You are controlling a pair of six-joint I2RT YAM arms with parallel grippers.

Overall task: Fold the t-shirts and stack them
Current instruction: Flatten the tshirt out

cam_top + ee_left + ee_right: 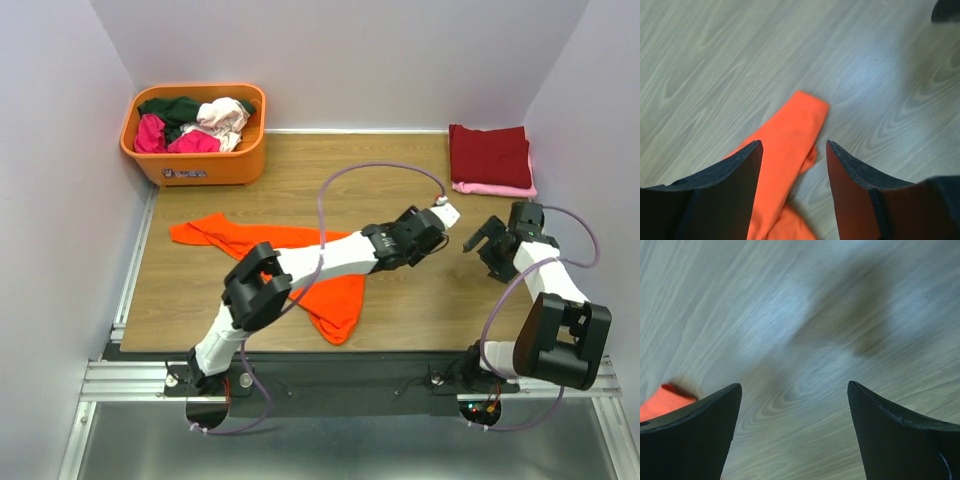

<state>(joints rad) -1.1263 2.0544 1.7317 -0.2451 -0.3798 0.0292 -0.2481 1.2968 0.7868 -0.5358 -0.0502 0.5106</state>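
Left hand (793,147), jaws apart and empty, hangs over the right tip of the orange t-shirt (338,300), which lies unfolded on the tabletop (430,305), long axis running leftward; right hand (487,246), wide open, waits farther right of it.

We see a tub (210,162) at the far left corner of the table (430,300), with crumpled t-shirts (195,122) inside. Before the tub, a spread t-shirt (250,238) lies on the left half. A stack of folded t-shirts (488,155) lies at the far right corner. The left gripper (794,143) hangs over the spread t-shirt's right end, and the right gripper (794,385) is to its right, before the stack.
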